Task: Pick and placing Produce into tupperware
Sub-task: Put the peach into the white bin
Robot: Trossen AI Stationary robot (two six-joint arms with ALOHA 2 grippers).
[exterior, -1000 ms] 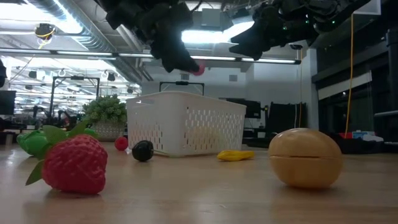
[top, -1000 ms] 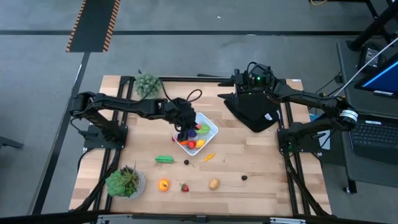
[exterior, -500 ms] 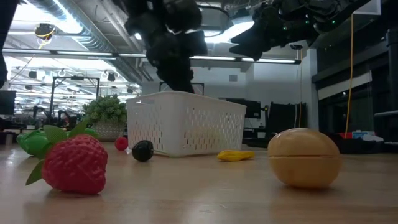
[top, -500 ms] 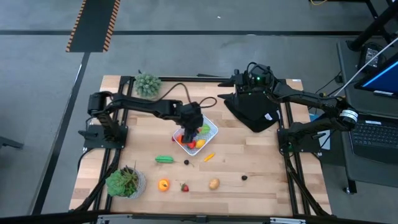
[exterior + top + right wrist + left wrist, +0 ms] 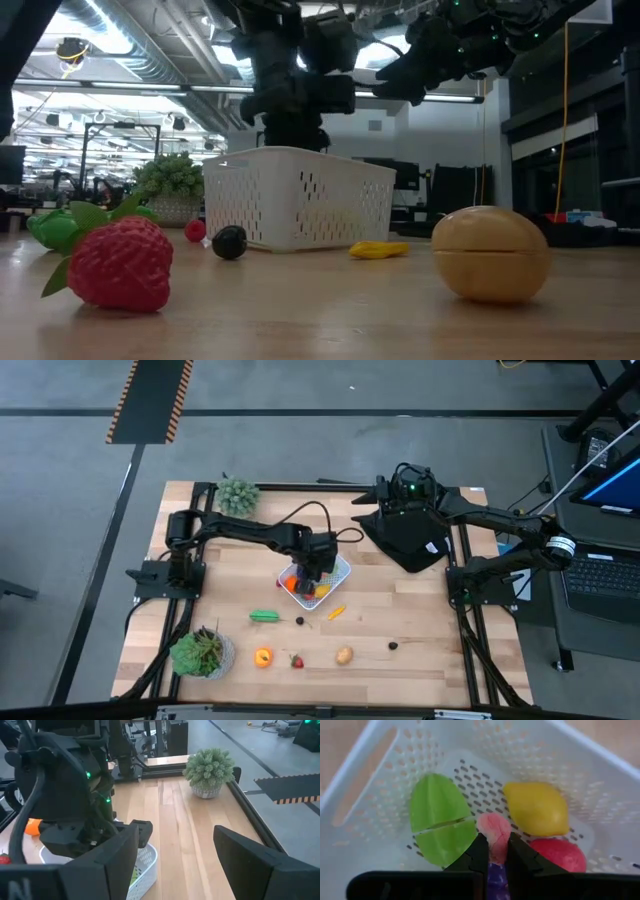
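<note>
Left end effector (image 5: 493, 851) | pinches pink produce (image 5: 494, 832) inside tupperware (image 5: 380, 775) | wrist view alone shows grip | high view hides it

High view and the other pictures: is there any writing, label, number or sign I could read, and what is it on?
No words or numbers can be read in any view.
Black cloth: small white tag, too small to read.
Striped floor marking: orange and black stripes, no words.
Laptop screen: too small to read.

Left end effector (image 5: 493, 851) now lower, inside tupperware (image 5: 600, 780); pink piece (image 5: 493, 832) between its fingers
</note>
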